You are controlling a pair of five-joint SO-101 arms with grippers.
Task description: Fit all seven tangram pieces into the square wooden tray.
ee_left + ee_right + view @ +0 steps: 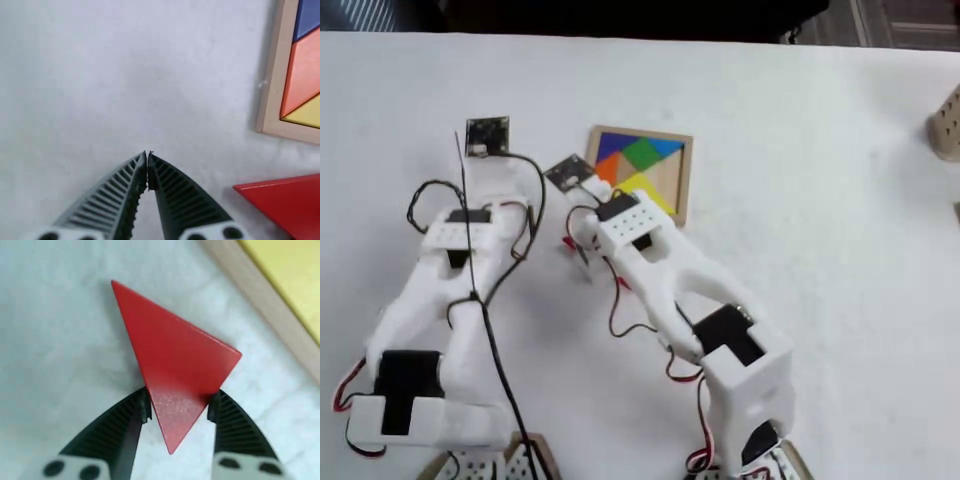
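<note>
Two arms at a white table [800, 150]: in the high view the left arm [450, 290] takes the left of the frame and the right arm [660, 270] runs from the lower right up to the centre. One square wooden tray [686, 175], just above centre of the high view, set at a slight angle, with the right arm's head over its lower left corner. Tray contents, high view: a blue piece [610, 148] and a green piece [642, 152] along the top, an orange piece [609, 169] at the left and a yellow piece [645, 186] below, with bare wood showing at the lower right. One red triangle [175, 360], outside the tray and near its rim [260, 295]; whether it lies on the table or just above it cannot be told. Right gripper [179, 405]: pinching the red triangle, one finger against each edge of its narrow corner, the point sticking back between them. Left gripper [148, 156]: tips pressed together on nothing, over bare table, apart from the tray and from the red triangle's corner beside it. One pale wooden block with holes [948, 125], at the right edge of the high view, well apart from the tray.
</note>
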